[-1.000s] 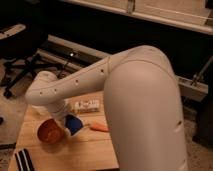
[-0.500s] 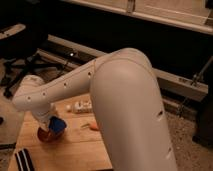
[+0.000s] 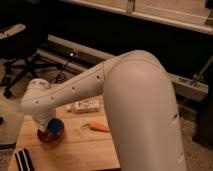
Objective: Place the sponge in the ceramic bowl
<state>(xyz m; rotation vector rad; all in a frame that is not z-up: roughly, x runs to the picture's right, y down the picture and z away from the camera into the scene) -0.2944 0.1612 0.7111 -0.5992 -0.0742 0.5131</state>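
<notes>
In the middle of the view, one big white robot arm (image 3: 135,100) bends across from the right and fills most of what we can see. It hides the whole right side of the one wooden table (image 3: 80,150). On the floor behind the table, at the left, stands one dark office chair (image 3: 19,67).

The end of the arm points down over the left part of the table. The gripper (image 3: 49,123) is under the arm's round white end, right above the bowl. The arm covers most of it, so I cannot tell if it is spread wide, pressed together, or pinching the sponge.

There is one ceramic bowl (image 3: 46,137), round and reddish-brown, near the table's left edge. One blue sponge (image 3: 56,126) is at the top of the bowl on its right side, just beside the gripper. I cannot tell if it rests in the bowl or is held over it.

One orange carrot (image 3: 99,127) lies on the table to the right of the bowl, apart from it. One small white packet (image 3: 86,106) lies farther back. One black thing with pale stripes (image 3: 24,159) lies at the front left corner.
</notes>
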